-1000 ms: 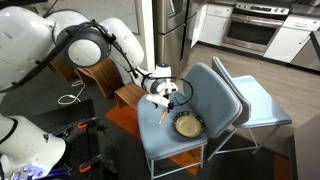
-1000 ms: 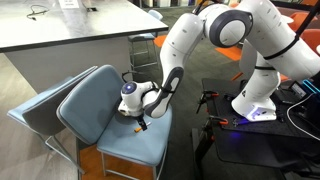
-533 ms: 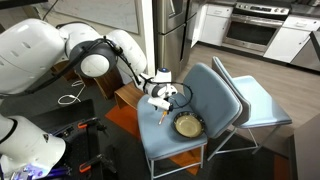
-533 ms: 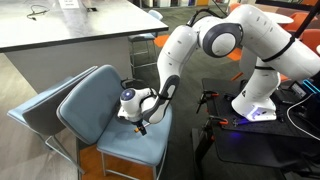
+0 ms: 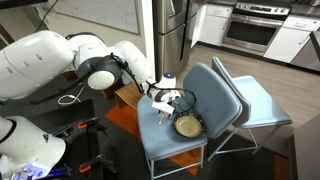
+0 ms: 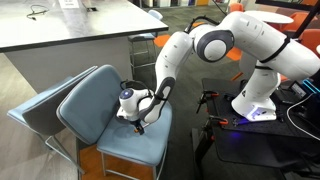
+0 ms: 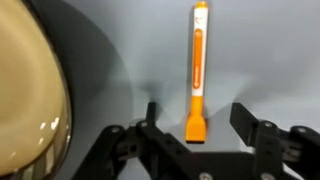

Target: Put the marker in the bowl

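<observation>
The marker, orange with a pale whitish body, lies flat on the blue chair seat. Its orange end sits between my two fingers. My gripper is open around that end and touches nothing I can see. The bowl, dark-rimmed and yellowish-tan inside, fills the left of the wrist view, close beside the marker. In an exterior view the bowl rests on the seat right of my gripper, and the marker shows as a small orange stick below it. From the other side my gripper hides the bowl, but not all of the marker.
The blue chair has a tall backrest behind the bowl, and a second like chair stands behind it. A wooden stool is beside the seat. The seat edge drops off in front. A counter stands behind.
My arm has lowered and shifted slightly over the seat, bringing the gripper down around the marker's end. The marker and the bowl have not moved.
</observation>
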Robot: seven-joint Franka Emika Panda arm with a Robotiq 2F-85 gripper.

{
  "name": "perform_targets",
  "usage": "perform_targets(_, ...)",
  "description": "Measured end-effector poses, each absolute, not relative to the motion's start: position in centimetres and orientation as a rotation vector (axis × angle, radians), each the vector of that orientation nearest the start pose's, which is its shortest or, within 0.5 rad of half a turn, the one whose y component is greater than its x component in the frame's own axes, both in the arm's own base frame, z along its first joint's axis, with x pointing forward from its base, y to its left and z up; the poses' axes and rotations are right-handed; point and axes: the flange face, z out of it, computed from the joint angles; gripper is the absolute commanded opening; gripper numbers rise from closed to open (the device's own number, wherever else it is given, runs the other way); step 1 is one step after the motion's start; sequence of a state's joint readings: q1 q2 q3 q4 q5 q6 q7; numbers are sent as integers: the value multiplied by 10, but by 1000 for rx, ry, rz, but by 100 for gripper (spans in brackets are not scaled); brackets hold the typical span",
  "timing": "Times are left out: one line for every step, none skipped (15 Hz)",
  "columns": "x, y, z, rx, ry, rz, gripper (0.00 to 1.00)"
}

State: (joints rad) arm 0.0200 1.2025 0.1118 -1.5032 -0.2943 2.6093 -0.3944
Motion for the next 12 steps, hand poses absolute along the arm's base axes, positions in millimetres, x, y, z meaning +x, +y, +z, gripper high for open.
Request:
perform_targets(636, 84, -56, -2951, -1109, 131, 42)
perform_targets(638, 82, -55, -2949, -1108, 127, 36)
perform_targets(640, 81, -54, -2950, -1104, 127, 27)
perform_targets(642, 80, -53, -2951, -1101, 125, 20)
perform_targets(643, 81, -52, -2951, -1100, 121, 14)
perform_targets(643, 82, -51, -2951, -1100, 118, 5)
perform_targets(644, 83, -50, -2949, -1101, 116, 0)
perform_targets(644, 84, -50, -2947, -1101, 114, 5)
perform_targets(644, 84, -49, -2946, -1101, 113, 5)
perform_targets(644, 85, -49, -2946, -1101, 112, 5)
perform_targets(644, 85, -48, -2945, -1100, 110, 5)
perform_targets(644, 86, -47, -2943, -1100, 108, 5)
